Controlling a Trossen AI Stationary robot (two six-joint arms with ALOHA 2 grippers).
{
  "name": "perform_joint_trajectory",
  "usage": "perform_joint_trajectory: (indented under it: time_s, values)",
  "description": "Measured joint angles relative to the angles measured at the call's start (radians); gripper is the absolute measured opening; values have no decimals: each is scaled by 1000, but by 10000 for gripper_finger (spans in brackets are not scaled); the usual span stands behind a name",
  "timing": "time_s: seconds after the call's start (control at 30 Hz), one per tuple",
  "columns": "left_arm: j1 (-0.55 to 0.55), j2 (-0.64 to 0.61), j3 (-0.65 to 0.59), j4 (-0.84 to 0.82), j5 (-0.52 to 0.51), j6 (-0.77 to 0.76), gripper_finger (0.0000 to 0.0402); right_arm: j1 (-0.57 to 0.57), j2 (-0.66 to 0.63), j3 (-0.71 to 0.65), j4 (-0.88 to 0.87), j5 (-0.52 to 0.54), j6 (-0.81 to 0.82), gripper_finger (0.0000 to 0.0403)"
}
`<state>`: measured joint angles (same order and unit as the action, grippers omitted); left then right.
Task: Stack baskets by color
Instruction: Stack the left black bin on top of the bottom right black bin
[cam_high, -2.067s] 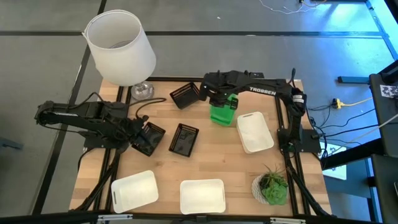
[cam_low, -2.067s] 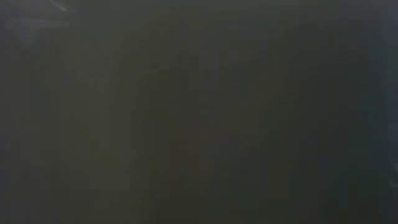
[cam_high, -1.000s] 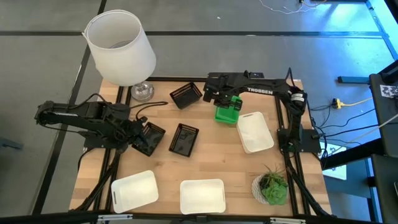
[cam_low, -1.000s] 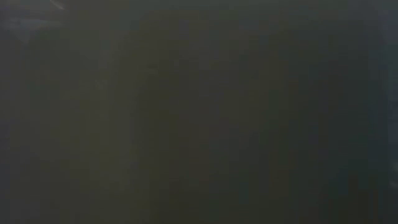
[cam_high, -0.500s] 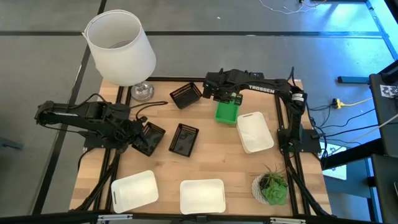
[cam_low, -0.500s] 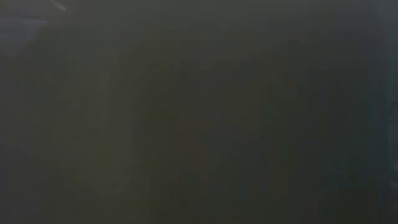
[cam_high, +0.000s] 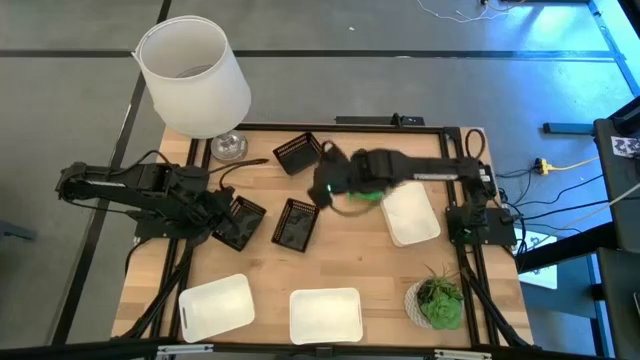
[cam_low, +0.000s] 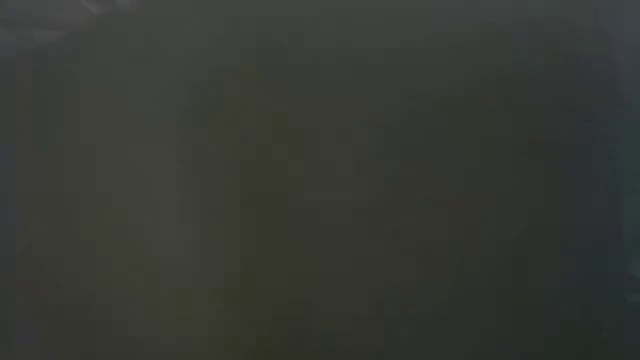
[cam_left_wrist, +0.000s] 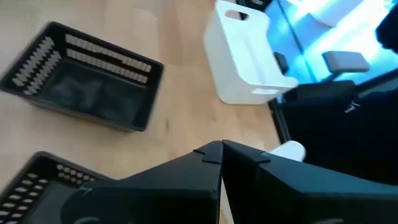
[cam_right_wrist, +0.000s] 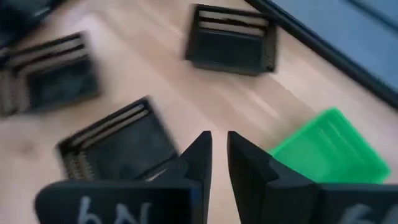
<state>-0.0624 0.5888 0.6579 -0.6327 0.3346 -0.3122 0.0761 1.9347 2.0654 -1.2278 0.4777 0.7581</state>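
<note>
While the wooden table (cam_high: 340, 260) carries everything, its biggest item is the white cylindrical lampshade (cam_high: 192, 75) at the far left corner, raised on a clear glass base (cam_high: 228, 147). Next in size come the three white baskets: one (cam_high: 410, 213) on the right side of the table, and two along the near edge, one at the left (cam_high: 215, 306) and one in the middle (cam_high: 325, 315). Beside the near right corner sits a small green potted plant (cam_high: 437, 300). Three black baskets lie apart from one another: one (cam_high: 298, 153) near the far edge, one (cam_high: 295, 223) in the middle of the table, and one (cam_high: 240, 221) just under the left gripper (cam_high: 222, 222), whose fingers are pressed together with nothing between them. A green basket (cam_high: 365, 196) lies on the wood just beside the right-hand white basket, partly hidden by the right arm. The right gripper (cam_high: 325, 188) hovers between the green basket and the middle black one, its fingers (cam_right_wrist: 200, 155) a narrow slit apart and empty. The low view is dark and shows nothing.
</note>
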Motion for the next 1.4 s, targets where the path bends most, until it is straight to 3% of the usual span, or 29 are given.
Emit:
perform_joint_trajectory:
  time_s: [0.23,0.63,0.83,0.97,1.07,1.23,1.4]
  values:
    - [0,0,0,-1,-61,-40,0,168,0,102,-63,86,-152,51]
    - [0,7,3,-13,-209,-132,0,357,0,122,-172,264,-161,51]
    - [0,55,184,-269,-358,-163,0,444,0,122,-174,300,-116,51]
    - [0,117,322,-482,-448,-267,0,495,0,122,-197,353,-51,51]
    - [0,151,367,-605,-450,-321,0,530,0,122,-200,360,2,51]
    - [1,169,370,-661,-391,-472,4,580,0,122,-200,360,76,51]
    - [1,202,369,-696,-317,-604,38,610,0,122,-191,368,105,51]
